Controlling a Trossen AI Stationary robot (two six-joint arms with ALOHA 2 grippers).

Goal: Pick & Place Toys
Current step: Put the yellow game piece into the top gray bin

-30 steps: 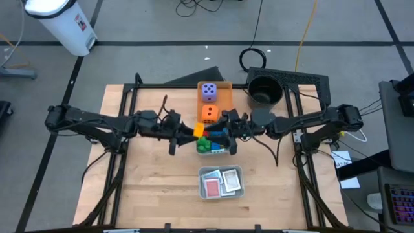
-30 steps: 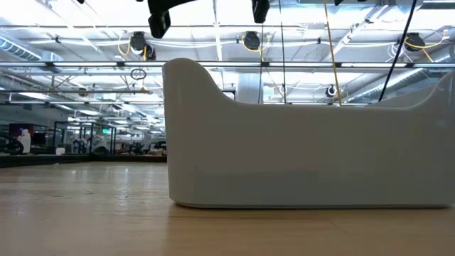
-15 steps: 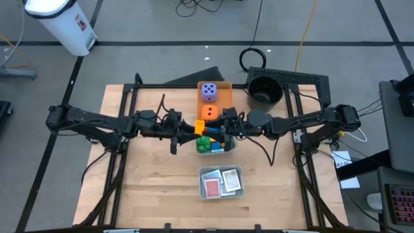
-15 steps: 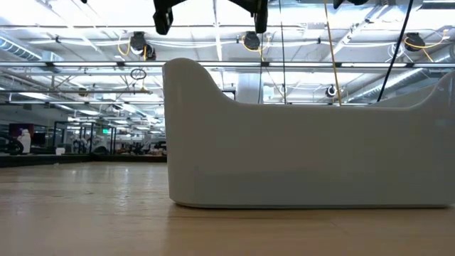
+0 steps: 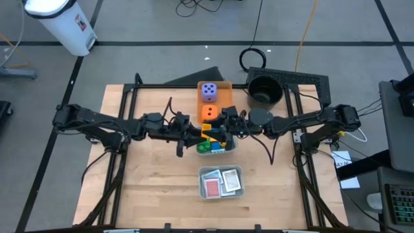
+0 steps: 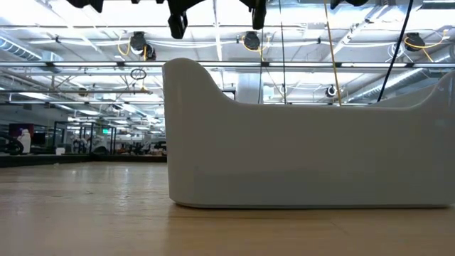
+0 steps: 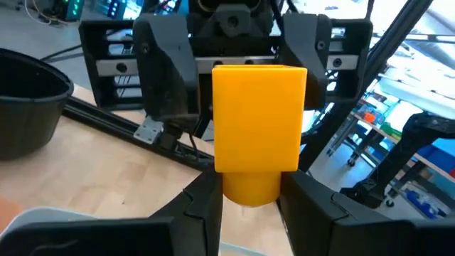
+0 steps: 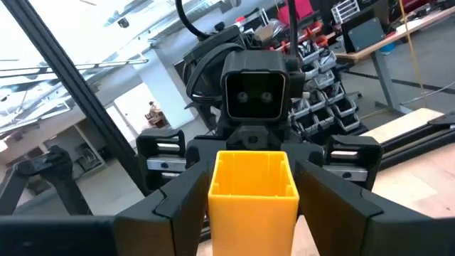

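High view: left gripper (image 5: 196,134) shifted rightward, clamped on yellow brick (image 5: 207,132), above the grey tray (image 5: 231,146). Left wrist: pinched by its stud. Right wrist: right gripper (image 8: 253,213) spread either side (no squeeze yet); handover likely next.

Yellow brick (image 7: 259,128) between the left pincer (image 7: 249,206) fingers: smooth, glossy plastic (hollow-ended); fingers matt black plastic; desk (image 5: 155,188) beneath pale, satin wood.

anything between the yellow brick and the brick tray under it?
Nothing visible. The yellow brick sits between the left gripper and the right gripper, directly above the grey tray holding green and blue bricks.
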